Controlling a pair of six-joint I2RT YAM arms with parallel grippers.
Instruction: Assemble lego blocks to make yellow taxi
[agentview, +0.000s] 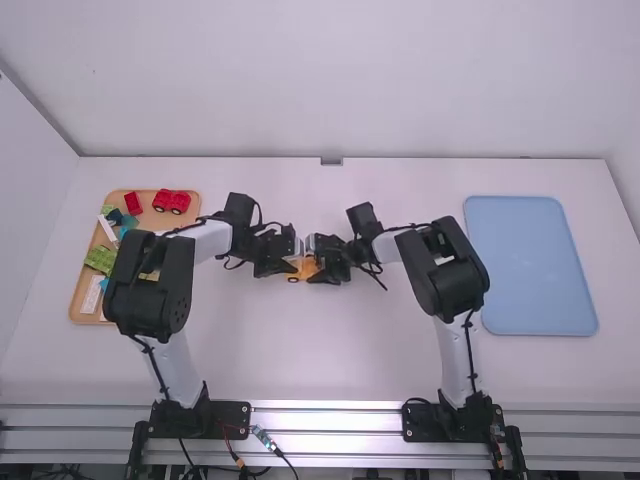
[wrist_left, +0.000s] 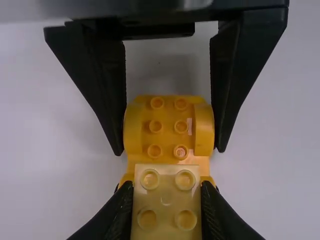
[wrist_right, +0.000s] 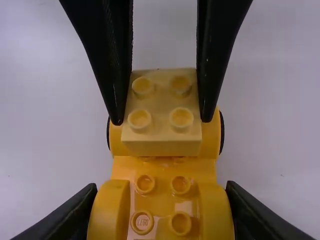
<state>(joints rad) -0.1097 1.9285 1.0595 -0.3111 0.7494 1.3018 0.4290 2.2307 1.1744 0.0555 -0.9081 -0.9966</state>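
In the high view, my left gripper (agentview: 279, 266) and my right gripper (agentview: 329, 272) face each other over the orange-yellow car base (agentview: 307, 268) near the table's middle. The left wrist view has my left gripper (wrist_left: 167, 192) shut on a pale yellow block (wrist_left: 166, 200) with studs up, at one end of the car base (wrist_left: 167, 127). My right gripper (wrist_right: 162, 192) is shut on the sides of the studded far end of the car base (wrist_right: 162, 172). Whether the pale block (wrist_right: 162, 112) is pressed fully onto the base, I cannot tell.
A wooden tray (agentview: 84, 292) with red, green, teal and white blocks stands at the left, partly behind the left arm. At the right lies a blue tray (agentview: 531, 265). The table (agentview: 320, 350) extends in front of the grippers.
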